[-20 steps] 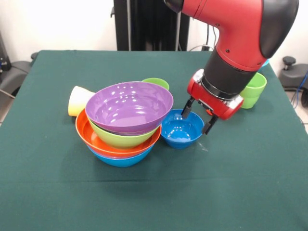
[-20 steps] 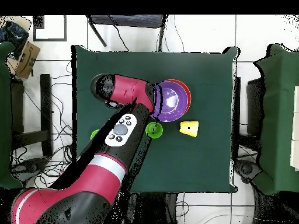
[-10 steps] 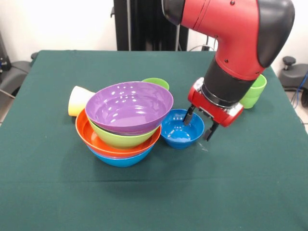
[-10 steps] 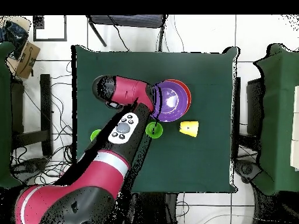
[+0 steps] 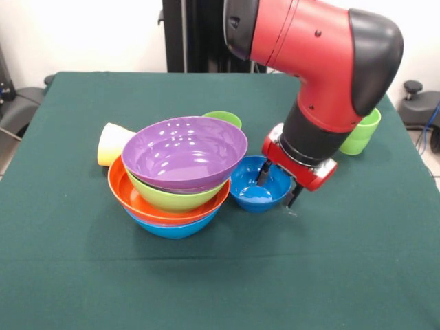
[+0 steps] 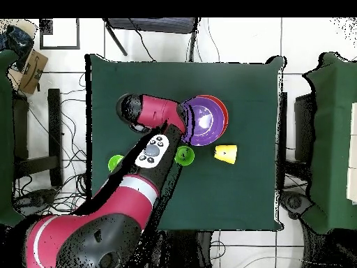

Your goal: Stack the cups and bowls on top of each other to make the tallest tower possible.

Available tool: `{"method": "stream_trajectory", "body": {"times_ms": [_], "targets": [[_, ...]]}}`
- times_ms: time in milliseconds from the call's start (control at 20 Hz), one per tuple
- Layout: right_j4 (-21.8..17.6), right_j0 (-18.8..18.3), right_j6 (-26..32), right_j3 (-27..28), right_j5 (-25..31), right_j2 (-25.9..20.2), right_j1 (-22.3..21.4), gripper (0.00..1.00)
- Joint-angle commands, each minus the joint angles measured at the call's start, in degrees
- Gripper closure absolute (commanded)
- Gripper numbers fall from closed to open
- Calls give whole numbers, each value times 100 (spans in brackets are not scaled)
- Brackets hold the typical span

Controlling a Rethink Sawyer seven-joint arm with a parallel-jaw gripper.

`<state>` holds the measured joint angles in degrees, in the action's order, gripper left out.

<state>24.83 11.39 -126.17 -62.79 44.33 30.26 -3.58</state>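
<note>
On the green desk (image 5: 82, 275) stands the tower (image 5: 177, 177), left of the middle in the front view: a blue bowl (image 5: 173, 229) lowest, an orange bowl (image 5: 130, 196) in it, a lime bowl (image 5: 172, 199) next, and a purple bowl (image 5: 184, 151) on top, sitting slightly tilted; just to its right, apart from it, stands a small dark blue bowl (image 5: 256, 185). The red and black arm (image 5: 323, 62) comes down from the upper right; its hand (image 5: 277, 184) is spread, one black finger inside the small bowl's right side and the other outside its right wall, so the rim lies between them; whether they touch it cannot be told. A yellow cup (image 5: 113, 143) lies on its side to the far left of the tower, touching or nearly touching it; a green cup (image 5: 223, 119) shows just behind the purple bowl; a light green cup (image 5: 363, 130) stands upright at the far right, partly behind the arm. From overhead the arm (image 6: 132, 202) covers the small bowl, and the tower (image 6: 206, 121), the yellow cup (image 6: 225, 153) and two green cups (image 6: 184, 155) (image 6: 115, 163) show.
</note>
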Motion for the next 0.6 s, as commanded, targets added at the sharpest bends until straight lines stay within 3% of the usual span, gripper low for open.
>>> {"method": "stream_trajectory", "body": {"times_ms": [50,100,300,600], "targets": [[-18,-124,-678,336,-411,-804,395,0],[-53,-127,-630,372,-392,-773,419,100],[-131,-56,-717,457,-292,-547,426,100],[-101,43,-677,91,-94,-564,-8,100]]}}
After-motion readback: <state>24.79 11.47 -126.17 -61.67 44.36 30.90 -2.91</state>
